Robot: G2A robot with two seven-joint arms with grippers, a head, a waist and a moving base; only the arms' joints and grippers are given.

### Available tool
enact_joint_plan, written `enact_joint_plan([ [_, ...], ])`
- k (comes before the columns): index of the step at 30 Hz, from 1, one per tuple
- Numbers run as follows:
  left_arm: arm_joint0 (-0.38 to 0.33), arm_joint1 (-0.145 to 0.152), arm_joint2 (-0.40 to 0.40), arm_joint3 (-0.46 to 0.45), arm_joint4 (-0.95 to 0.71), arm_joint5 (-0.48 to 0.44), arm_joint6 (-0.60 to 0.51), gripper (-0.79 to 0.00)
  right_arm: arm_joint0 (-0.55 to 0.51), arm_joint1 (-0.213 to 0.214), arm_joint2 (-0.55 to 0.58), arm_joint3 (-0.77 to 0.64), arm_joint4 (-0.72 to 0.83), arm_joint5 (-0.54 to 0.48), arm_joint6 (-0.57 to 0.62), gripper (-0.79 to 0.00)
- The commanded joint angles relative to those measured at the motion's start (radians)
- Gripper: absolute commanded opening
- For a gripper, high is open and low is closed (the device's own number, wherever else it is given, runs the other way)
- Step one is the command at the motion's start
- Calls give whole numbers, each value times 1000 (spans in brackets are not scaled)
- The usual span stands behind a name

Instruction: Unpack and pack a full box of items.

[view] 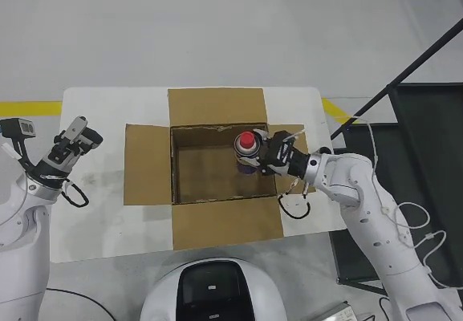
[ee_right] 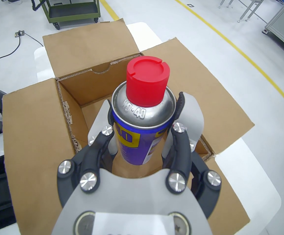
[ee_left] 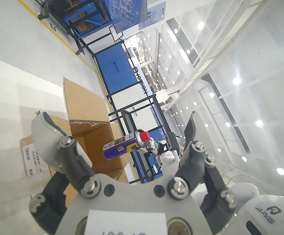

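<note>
An open cardboard box (view: 215,168) stands mid-table with all its flaps folded out; its visible floor is bare cardboard. My right gripper (view: 257,152) is shut on a blue spray can (view: 245,148) with a red cap, holding it upright over the right side of the box opening. The right wrist view shows the can (ee_right: 142,113) between the fingers (ee_right: 188,113), gripped just below its silver shoulder, with the box (ee_right: 34,123) beneath. My left gripper (view: 79,132) stands open over the table's left edge, apart from the box. From there the can (ee_left: 122,145) shows beyond the box (ee_left: 90,103).
The white table (view: 95,225) has bare room left of the box. A black metal rack (view: 432,152) stands close to the table's right side, beside my right arm. A white label (ee_left: 34,156) sits on the box's outside.
</note>
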Motion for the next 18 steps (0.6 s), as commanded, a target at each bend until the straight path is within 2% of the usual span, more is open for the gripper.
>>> enact_joint_plan([
  [1,0,0,0,0,0,0,0,0,-46,6,37,-30,10,-5,-13,-785],
  [4,0,0,0,0,0,0,0,0,-75,11,62,-46,20,-9,-21,-785],
  [18,0,0,0,0,0,0,0,0,-75,11,62,-46,20,-9,-21,-785],
])
